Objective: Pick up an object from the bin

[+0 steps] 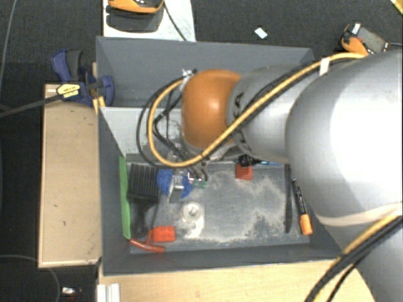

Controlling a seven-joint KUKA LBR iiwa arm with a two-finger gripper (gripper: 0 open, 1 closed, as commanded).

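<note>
My claw (182, 182) sits low over a blue object (164, 181) beside the black ribbed block (141, 180), left in the bin (208, 257). My orange wrist cover (211, 109) screens it, so I cannot tell whether it is open or gripping.

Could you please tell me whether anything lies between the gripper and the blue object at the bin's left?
Nothing visible does: the gripper is right beside the blue object; the black ridged block lies beyond it, leftward.
</note>
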